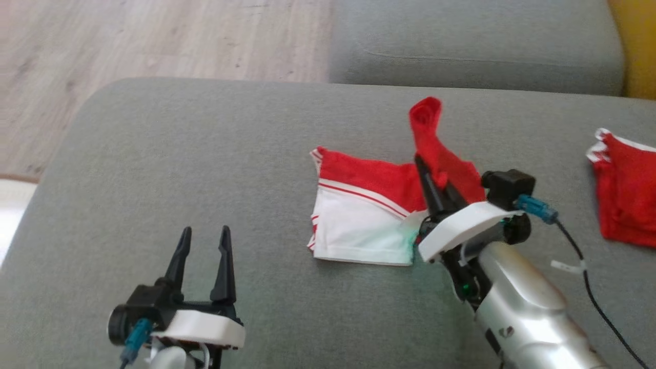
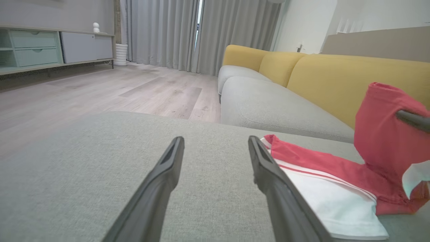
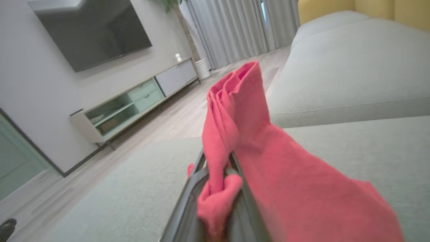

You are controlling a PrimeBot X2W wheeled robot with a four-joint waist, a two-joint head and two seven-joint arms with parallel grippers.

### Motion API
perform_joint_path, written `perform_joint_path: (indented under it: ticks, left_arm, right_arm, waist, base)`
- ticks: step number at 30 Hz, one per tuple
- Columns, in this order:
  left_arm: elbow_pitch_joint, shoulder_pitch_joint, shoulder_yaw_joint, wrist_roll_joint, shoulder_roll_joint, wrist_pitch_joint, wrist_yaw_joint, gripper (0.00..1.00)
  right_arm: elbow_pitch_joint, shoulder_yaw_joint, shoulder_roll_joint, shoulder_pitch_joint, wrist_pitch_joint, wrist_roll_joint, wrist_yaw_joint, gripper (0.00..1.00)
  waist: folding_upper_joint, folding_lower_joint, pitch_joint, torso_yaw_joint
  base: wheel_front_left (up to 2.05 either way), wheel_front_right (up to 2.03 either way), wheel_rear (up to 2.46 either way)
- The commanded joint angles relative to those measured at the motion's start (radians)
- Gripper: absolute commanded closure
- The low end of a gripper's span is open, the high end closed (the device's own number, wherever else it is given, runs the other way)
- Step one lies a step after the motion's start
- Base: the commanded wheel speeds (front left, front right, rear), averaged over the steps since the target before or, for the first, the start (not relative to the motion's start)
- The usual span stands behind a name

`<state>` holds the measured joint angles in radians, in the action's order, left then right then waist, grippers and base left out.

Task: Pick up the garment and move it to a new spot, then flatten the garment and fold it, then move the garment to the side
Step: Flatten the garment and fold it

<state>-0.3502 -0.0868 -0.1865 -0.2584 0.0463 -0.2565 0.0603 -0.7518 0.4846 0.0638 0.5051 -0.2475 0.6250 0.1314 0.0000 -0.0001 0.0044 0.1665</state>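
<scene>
Mid-fold, by the look of it. Pinching a raised red flap of the garment (image 1: pixel 364 215) w/ the right gripper (image 1: pixel 431 174), jaws pressed together on bunched cloth. Flap standing up off the grey sofa cushion (image 1: pixel 205 154); rest lying flat near cushion centre, white part toward the robot. Spread wide and holding nothing at the left gripper (image 1: pixel 205 231), low-left, well apart from the cloth. Long axis approx. L–R; flat part lying left of the pinch, so prob. a carry leftward over it. R arm clearly nearer. Can't tell garment type, nor how deep the pinch goes. At R edge, cut off: second red garment (image 1: pixel 625 195).
</scene>
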Motion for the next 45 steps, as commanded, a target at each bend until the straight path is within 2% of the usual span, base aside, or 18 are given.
perform_joint_path:
  ticks: [1,13,14,15,20,22,24,29,34,40,45]
  left_arm:
    - [0.027,-0.037,0.02,-0.008,0.004,-0.005,-0.009,0.0]
    - [0.008,-0.072,-0.044,-0.034,0.004,-0.005,-0.02,0.0]
    - [0.006,-0.072,-0.046,-0.036,0.004,-0.005,-0.02,0.0]
    - [0.004,-0.072,-0.046,-0.038,0.004,-0.005,-0.021,0.0]
    - [0.004,-0.068,-0.024,-0.034,0.004,-0.005,-0.026,0.0]
    - [0.014,-0.07,-0.01,-0.028,0.004,-0.005,-0.027,0.0]
    - [0.026,-0.074,0.0,-0.017,0.004,-0.005,-0.022,0.0]
    - [0.066,-0.084,0.03,-0.007,0.004,-0.005,-0.02,0.0]
    - [0.111,-0.087,0.068,-0.013,0.004,-0.005,-0.028,0.0]
    - [0.149,-0.084,0.094,-0.01,0.004,-0.005,-0.033,0.0]
    - [0.16,-0.074,0.12,-0.004,0.004,-0.005,-0.028,0.0]
  right_arm:
    - [0.023,0.028,-0.013,0.057,-0.006,0.01,-0.001,1.0]
    - [-0.116,0.231,-0.013,0.12,-0.013,0.14,-0.001,1.0]
    - [-0.128,0.252,-0.013,0.122,-0.013,0.147,-0.001,0.32]
    - [-0.13,0.275,-0.013,0.12,-0.013,0.16,-0.001,0.0]
    - [-0.062,0.428,-0.013,0.105,-0.012,0.22,-0.001,0.0]
    - [-0.042,0.451,-0.013,0.117,-0.013,0.236,-0.001,0.0]
    - [-0.036,0.43,-0.013,0.14,-0.014,0.229,-0.001,0.0]
    - [-0.027,0.293,-0.013,0.161,-0.014,0.131,-0.001,0.0]
    - [0.015,0.046,-0.013,0.104,-0.014,-0.108,-0.001,0.0]
    - [0.144,-0.244,-0.014,-0.032,-0.014,-0.396,-0.001,0.0]
    - [0.289,-0.354,-0.014,-0.159,-0.014,-0.503,-0.001,0.0]
  waist:
    - [0.0,0.0001,0.009,0.029]
    - [0.0,0.0001,0.066,0.161]
    - [0.0,0.0001,0.069,0.167]
    - [0.0,0.0001,0.07,0.171]
    - [0.0,0.0001,0.071,0.155]
    - [0.0,0.0001,0.07,0.135]
    - [0.0,0.0001,0.07,0.108]
    - [0.0,0.0001,0.066,0.045]
    - [0.0,0.0001,0.058,-0.035]
    - [0.0,0.0001,0.052,-0.108]
    - [0.0,0.0001,0.042,-0.152]
  base:
    - [0.0,0.0,0.0]
    - [0.0,0.0,0.0]
    - [0.0,0.0,0.0]
    - [0.0,0.0,0.0]
    - [0.0,0.0,0.0]
    - [0.0,0.0,0.0]
    - [0.0,0.0,0.0]
    - [0.0,0.0,0.0]
    - [0.0,0.0,0.0]
    - [0.0,0.0,0.0]
    - [0.0,0.0,0.0]
